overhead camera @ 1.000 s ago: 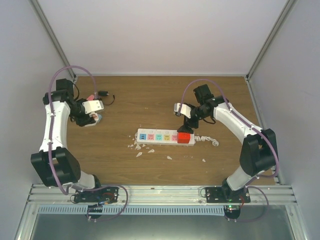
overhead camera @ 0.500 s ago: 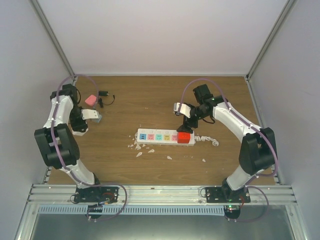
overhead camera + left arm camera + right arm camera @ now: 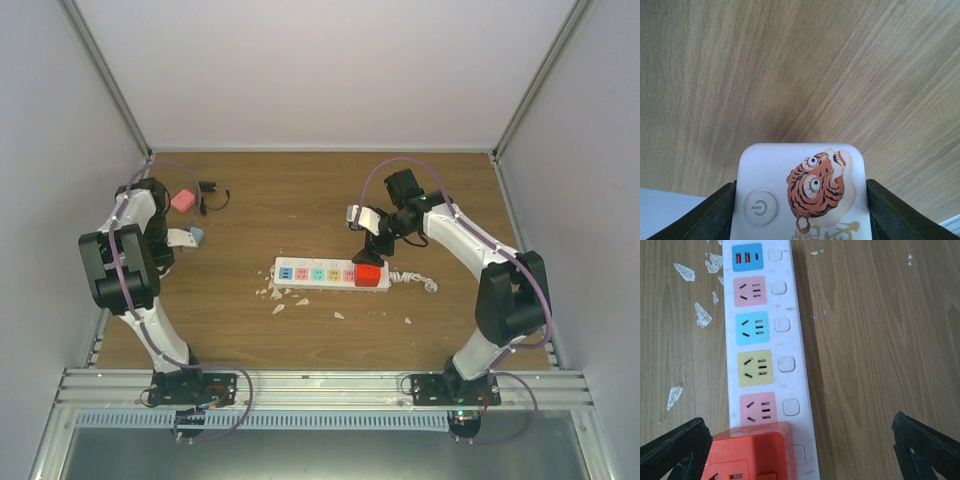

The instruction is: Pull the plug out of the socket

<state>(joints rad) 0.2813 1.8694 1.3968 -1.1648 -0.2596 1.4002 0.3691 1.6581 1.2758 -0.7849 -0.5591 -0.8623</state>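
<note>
The long white pastel-outlet power strip lies under the right pincer, whose wide-open fingers flank its red cube plug; the left pincer clamps a white tiger-printed gadget.

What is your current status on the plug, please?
Right gripper open around red plug; plug seated in socket. Left gripper shut on tiger-print device. No obstruction seen.

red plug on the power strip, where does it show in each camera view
top external: red plug sits on the right end of the power strip, centre of the table.
left wrist: not in it; only a white tiger-print device in the left gripper.
right wrist: bottom left, between the open fingers of the right gripper.
shared landmark: the strip's pastel squares, in top external and right wrist.
</note>
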